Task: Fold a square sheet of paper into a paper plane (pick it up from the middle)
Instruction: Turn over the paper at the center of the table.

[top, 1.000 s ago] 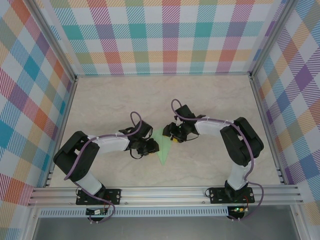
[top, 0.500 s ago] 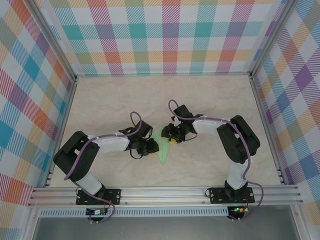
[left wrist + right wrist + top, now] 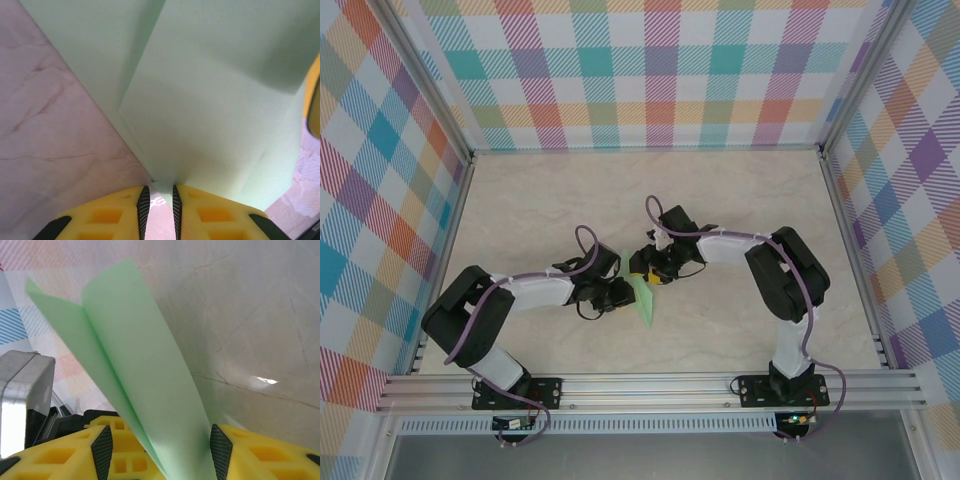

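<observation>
In the left gripper (image 3: pixel 158 196), paper plane (image 3: pixel 210 100)

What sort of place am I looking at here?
Probably a robot test cell: two black-and-white robot arms bolted to a silver aluminium frame rail, with bright plaid wall panels around a marble-look tabletop.

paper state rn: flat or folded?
Folded. The paper shows two flaps meeting at a crease; left wrist view shows overlapping layers.

Light: bright, even, probably overhead.
Glare: white spot on table (image 3: pixel 262 380).
Focus: paper plane (image 3: pixel 210 100) soft up close.
</observation>
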Tool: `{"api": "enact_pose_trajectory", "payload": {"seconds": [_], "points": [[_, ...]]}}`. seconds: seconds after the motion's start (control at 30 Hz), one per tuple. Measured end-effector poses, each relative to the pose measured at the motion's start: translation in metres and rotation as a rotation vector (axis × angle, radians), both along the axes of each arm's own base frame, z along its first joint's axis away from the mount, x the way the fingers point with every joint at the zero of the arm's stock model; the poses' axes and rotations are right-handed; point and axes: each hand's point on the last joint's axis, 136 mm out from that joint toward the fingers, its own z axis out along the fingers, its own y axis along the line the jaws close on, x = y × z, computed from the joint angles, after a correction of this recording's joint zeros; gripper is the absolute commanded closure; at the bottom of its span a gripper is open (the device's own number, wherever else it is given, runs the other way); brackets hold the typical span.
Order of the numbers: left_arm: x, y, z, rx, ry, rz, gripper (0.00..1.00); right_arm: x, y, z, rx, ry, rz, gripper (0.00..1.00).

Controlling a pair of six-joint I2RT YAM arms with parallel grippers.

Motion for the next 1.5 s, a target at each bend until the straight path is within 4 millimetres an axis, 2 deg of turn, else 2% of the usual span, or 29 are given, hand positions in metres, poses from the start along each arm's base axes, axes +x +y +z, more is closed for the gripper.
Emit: {"api": "enact_pose_trajectory", "payload": {"seconds": [0.27, 0.57, 0.8, 0.97, 1.2, 1.5], "points": [[0.002, 0.004, -0.001, -0.031, -0.001, 0.036, 0.76, 0.001, 0.007, 0.003, 0.060, 0.023, 0.019, 0.41], [0.002, 0.005, 0.000, -0.043, 0.001, 0.055, 0.77, -0.028, -0.012, -0.001, 0.049, 0.081, -0.014, 0.40], [0.002, 0.005, 0.000, -0.043, 0.001, 0.055, 0.76, -0.036, -0.005, 0.006, 0.063, 0.075, -0.017, 0.40], [0.002, 0.005, 0.000, -0.046, -0.003, 0.055, 0.77, -0.033, -0.002, 0.006, 0.052, 0.055, -0.025, 0.46], [0.002, 0.007, 0.000, -0.044, -0.008, 0.061, 0.77, -0.014, 0.009, 0.009, 0.046, -0.004, -0.008, 0.55], [0.003, 0.009, 0.000, -0.040, -0.014, 0.066, 0.76, -0.011, 0.011, 0.002, 0.025, -0.017, 0.035, 0.64]]}}
